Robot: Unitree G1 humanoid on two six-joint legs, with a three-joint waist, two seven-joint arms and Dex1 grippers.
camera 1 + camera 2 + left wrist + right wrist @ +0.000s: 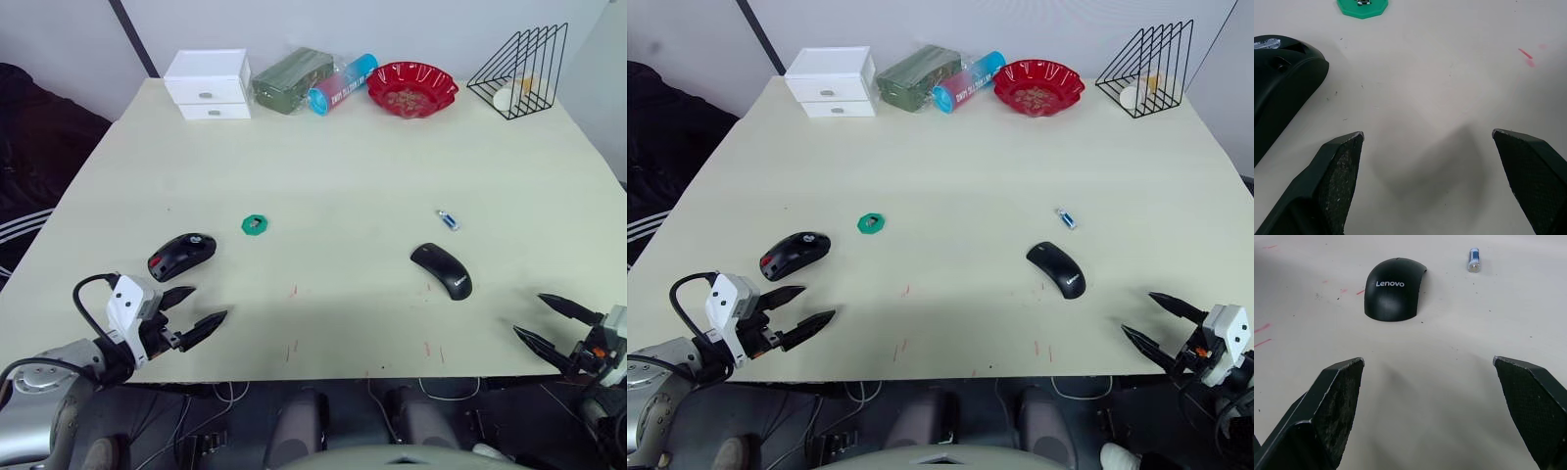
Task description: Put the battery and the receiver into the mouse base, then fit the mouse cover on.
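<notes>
Here, desk [353, 176]: pale, flat, carrying all the items below.
Mouse base [180, 255]: black body with a red wheel, lying near the front left of the desk, just beyond the left gripper.
Mouse cover [442, 270]: glossy black shell lying dome up at the front right, well apart from the mouse base; a light brand mark shows near one end in the right wrist view.
Battery [448, 220]: small blue and silver cell, lying just beyond the mouse cover.
Green holder [255, 224]: flat green piece with a small dark part in it, beyond and to the right of the mouse base.
Left gripper [191, 311]: hovering at the front left edge, fingers spread wide, holding nothing.
Right gripper [549, 323]: at the front right edge, fingers wide apart, empty.
Back of desk: white drawer box [208, 83], green packet [292, 79], blue and pink can [342, 84] lying on its side, red bowl [412, 88], black wire rack [521, 70].
</notes>
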